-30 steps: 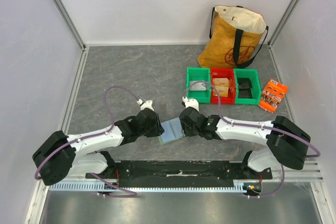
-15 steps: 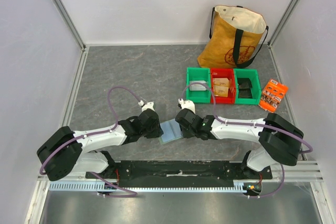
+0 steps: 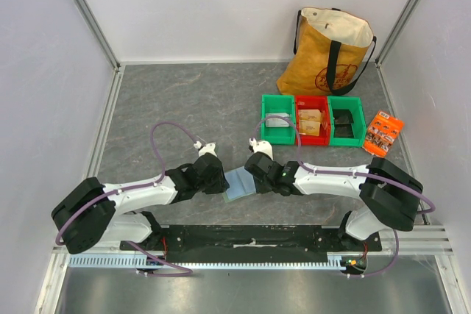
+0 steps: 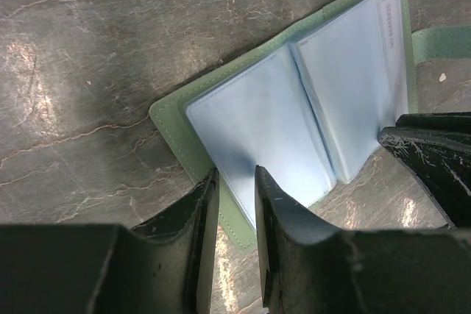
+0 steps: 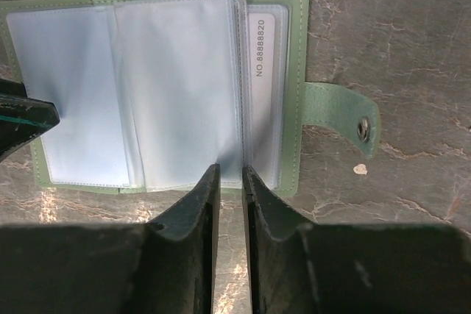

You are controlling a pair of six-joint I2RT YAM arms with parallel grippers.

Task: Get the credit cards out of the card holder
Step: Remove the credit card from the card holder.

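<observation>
**Location.** The card holder [image 3: 239, 182] lies open and flat on the bench [image 3: 184, 101], close to its near edge and about midway along it, between the two arms.

**Claws.** The left claw [image 4: 235, 182] is nipped onto the holder's near-left cover edge. The fingers are narrowly apart with the green rim and a blue leaf between them. The right claw [image 5: 229, 174] has its fingers almost together at the near edge of the pocket leaves [image 5: 169, 86]. Whether it has caught a leaf or a card cannot be told.

**Step in hand, judged.** Pin the holder and draw out a card. The left claw should hold the cover down without lifting it. The right claw should pinch only the card's edge, not the sleeve, and pull straight along the pocket opening. Catching a sleeve would likely drag the whole holder.

**Condition.** Pale-green stitched cover, translucent blue-grey leaves and a snap tab [image 5: 342, 119] on the right edge. One pale card [image 5: 263, 86] bearing a printed number sits in the rightmost pocket. No others can be made out.
</observation>
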